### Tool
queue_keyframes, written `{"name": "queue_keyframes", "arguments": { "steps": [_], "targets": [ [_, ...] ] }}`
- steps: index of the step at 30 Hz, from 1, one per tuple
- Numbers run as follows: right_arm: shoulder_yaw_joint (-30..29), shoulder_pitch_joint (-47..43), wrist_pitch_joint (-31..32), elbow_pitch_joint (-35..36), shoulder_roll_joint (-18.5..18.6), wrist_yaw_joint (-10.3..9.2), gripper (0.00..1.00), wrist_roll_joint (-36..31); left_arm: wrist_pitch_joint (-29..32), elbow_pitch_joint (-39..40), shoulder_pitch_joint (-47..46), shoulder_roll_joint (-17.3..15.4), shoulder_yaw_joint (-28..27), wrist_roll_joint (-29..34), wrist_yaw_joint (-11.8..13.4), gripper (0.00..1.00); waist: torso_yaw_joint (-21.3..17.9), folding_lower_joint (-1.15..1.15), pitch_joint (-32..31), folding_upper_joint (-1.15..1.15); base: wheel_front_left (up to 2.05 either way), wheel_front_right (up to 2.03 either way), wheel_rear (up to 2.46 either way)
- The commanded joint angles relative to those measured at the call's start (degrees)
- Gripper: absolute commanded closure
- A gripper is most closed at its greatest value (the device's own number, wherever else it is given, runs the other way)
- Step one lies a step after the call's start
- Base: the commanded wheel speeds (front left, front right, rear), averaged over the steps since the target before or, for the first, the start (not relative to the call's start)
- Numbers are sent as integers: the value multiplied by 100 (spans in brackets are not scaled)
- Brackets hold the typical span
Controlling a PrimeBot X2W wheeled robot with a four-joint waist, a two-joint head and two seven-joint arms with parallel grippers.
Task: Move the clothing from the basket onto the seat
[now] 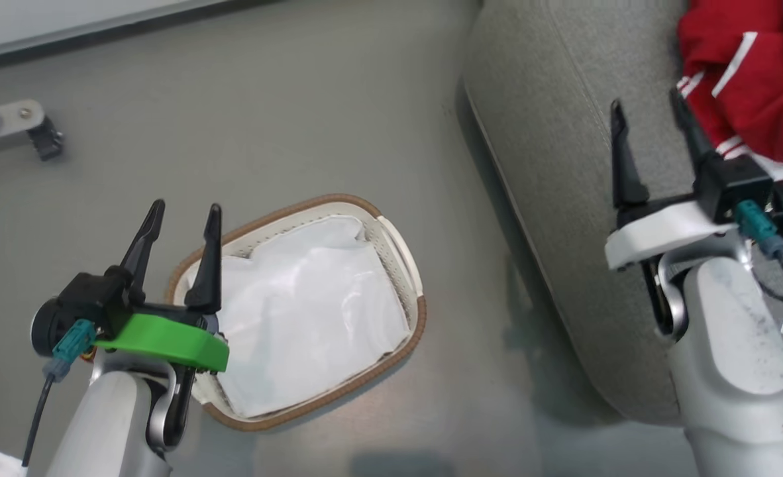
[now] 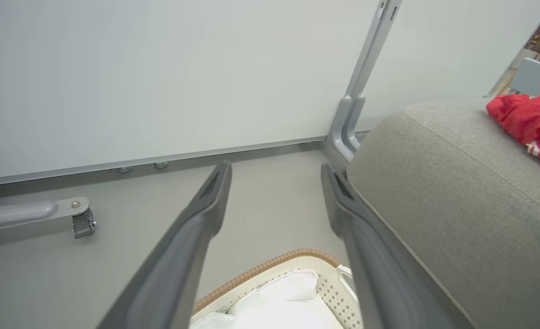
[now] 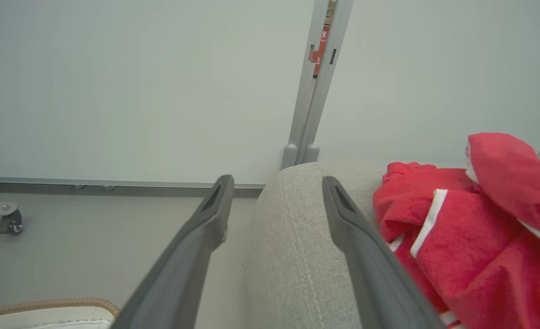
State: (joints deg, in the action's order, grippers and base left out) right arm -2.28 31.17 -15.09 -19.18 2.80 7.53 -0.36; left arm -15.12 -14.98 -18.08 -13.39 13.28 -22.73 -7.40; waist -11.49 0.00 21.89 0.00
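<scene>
Grey floor (image 1: 285,119) underfoot, and the basket (image 1: 410,265) sits flat on it, a white liner sheet (image 1: 312,318) crumpled inside. Just to the basket's right, close but apart, the big grey seat (image 1: 550,165) stands on that same floor, its rounded edge facing the basket. On top of the seat, on the side away from the basket, the red clothing (image 1: 756,86) lies bunched, white stripes showing. Far to the basket's left, well apart, a metal foot (image 1: 20,126) with a dark caster rests on the floor.

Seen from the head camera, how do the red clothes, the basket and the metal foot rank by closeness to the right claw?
1. Red clothes, just beside the right gripper.
2. Basket, on the floor to its left.
3. Metal foot, far left.
</scene>
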Motion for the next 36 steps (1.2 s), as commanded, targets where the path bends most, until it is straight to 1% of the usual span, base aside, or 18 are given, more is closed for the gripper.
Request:
{"name": "queue_keyframes", "arguments": {
  "steps": [1, 12, 19, 21, 24, 32, 35, 36],
  "targets": [
    [74, -186, -10, -45, 29, -8, 0, 96, -4, -100, 148, 60, -141, 76, -18, 0, 397, 0, -399, 0, 0, 0, 0],
    [613, -1057, -10, -29, 28, -8, 0, 537, -4, -686, 761, 516, -1267, 465, -17, 0, 828, 0, -1020, 0, 0, 0, 0],
    [707, -1619, -9, 17, 26, -8, 0, 775, -4, -666, 1229, 722, -1593, 673, -18, 0, 941, 0, -1396, 0, 0, 0, 0],
    [645, -1754, -10, 30, 28, -8, 0, 875, -4, -653, 1350, 778, -1619, 755, -18, 0, 953, 0, -1489, 0, 0, 0, 0],
    [707, -1957, -9, 51, 24, -8, 0, 920, -4, -634, 1542, 822, -1667, 800, -18, 0, 959, 0, -1615, 0, 0, 0, 0],
    [686, -2201, -10, 69, 25, -8, 0, 895, -4, -728, 1715, 883, -1624, 900, -18, 0, 1002, 0, -1770, 0, 0, 0, 0],
    [721, -2237, -10, 64, 25, -8, 0, 958, -4, -777, 1738, 909, -1564, 766, -18, 0, 1021, 0, -1814, 0, 0, 0, 0],
    [726, -2162, 1, 59, -2, 0, 100, 938, 0, -781, 1663, 901, -1563, 797, 0, 100, 1018, 0, -1811, 0, 0, 0, 0]
  ]
}}
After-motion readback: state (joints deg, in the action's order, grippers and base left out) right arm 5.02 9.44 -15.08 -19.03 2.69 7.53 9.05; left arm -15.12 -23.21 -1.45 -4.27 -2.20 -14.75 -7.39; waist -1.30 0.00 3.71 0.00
